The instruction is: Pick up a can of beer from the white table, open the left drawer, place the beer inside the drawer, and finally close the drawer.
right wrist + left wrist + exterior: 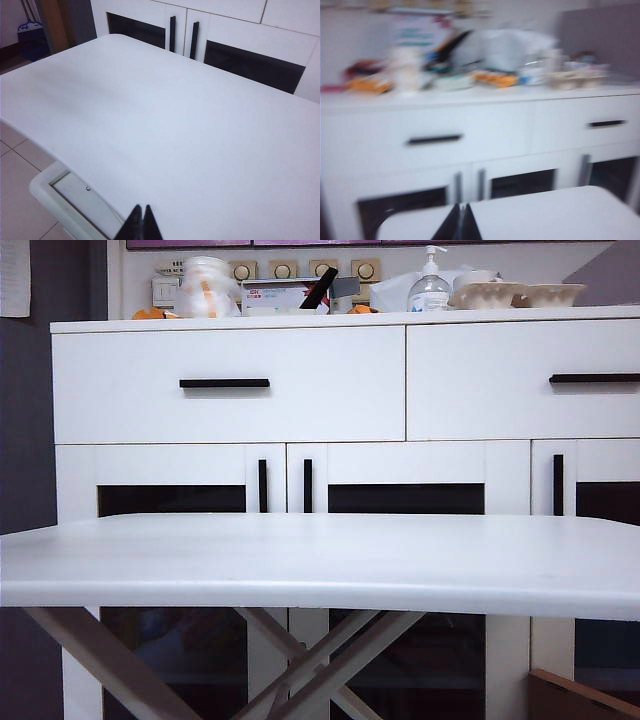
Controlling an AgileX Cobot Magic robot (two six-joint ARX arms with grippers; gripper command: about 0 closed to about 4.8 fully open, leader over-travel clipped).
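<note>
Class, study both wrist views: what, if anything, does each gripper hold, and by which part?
Nothing is held. The left gripper and the right gripper are both shut with no object between the fingertips, above the white table. No can is visible.

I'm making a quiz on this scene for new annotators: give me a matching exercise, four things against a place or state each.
Things:
1. left drawer
2. pump bottle
3. left gripper
4. white table

Places or states:
A. on top of the cabinet
B. in front of the cabinet, its visible top bare
C. closed, black bar handle level
D. shut, holding nothing

Pairs: 1-C, 2-A, 3-D, 4-B. The right gripper is likewise shut and holds nothing, above the table.
</note>
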